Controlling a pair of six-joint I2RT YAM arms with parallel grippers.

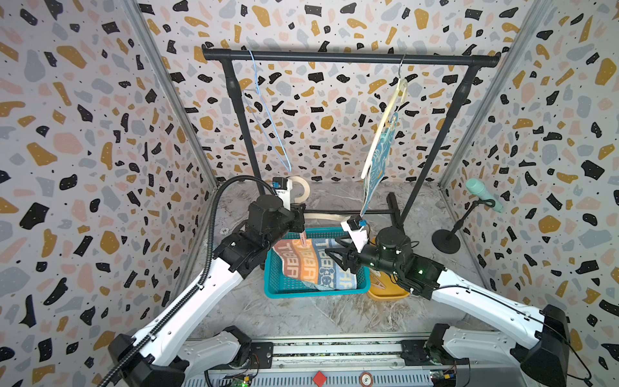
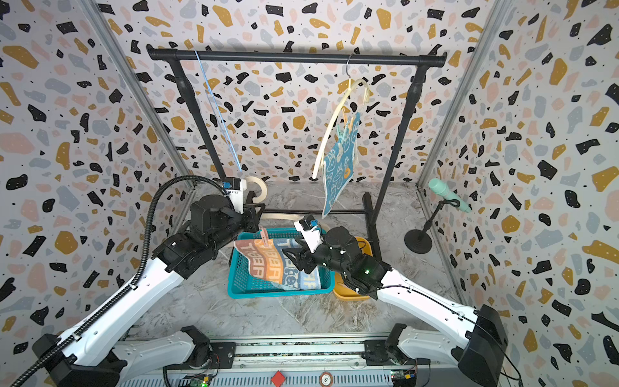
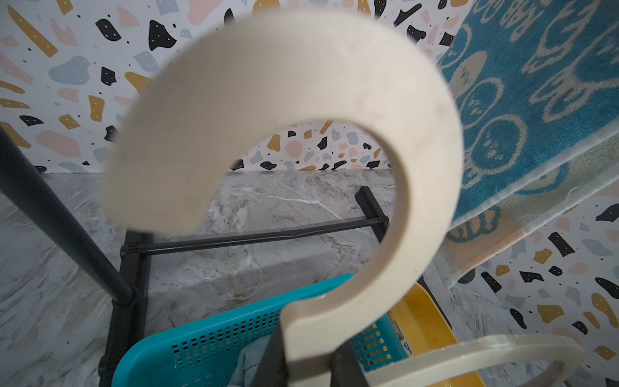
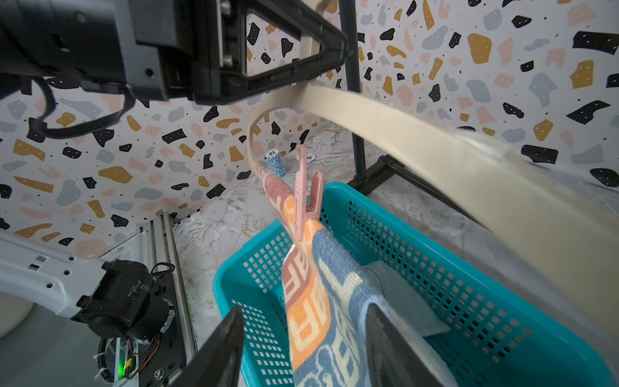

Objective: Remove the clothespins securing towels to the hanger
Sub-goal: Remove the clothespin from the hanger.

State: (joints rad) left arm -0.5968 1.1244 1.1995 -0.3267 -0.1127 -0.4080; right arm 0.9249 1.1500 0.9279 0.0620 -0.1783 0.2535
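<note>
Top view, marbled tabletop [image 1: 301, 311], terrazzo walls [image 1: 83, 134], left gripper [image 3: 310, 367] pinching hanger [image 3: 301, 83], right gripper [image 4: 301, 351] spread near striped towel [image 4: 311, 301].

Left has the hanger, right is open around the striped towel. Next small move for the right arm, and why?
Probably ease the right gripper forward along the striped towel to the pink clothespin and close on its splayed handle ends. Its jaws stand open astride the towel, short of the peg, which pins the towel to the cream hanger clamped in the left gripper.
</note>
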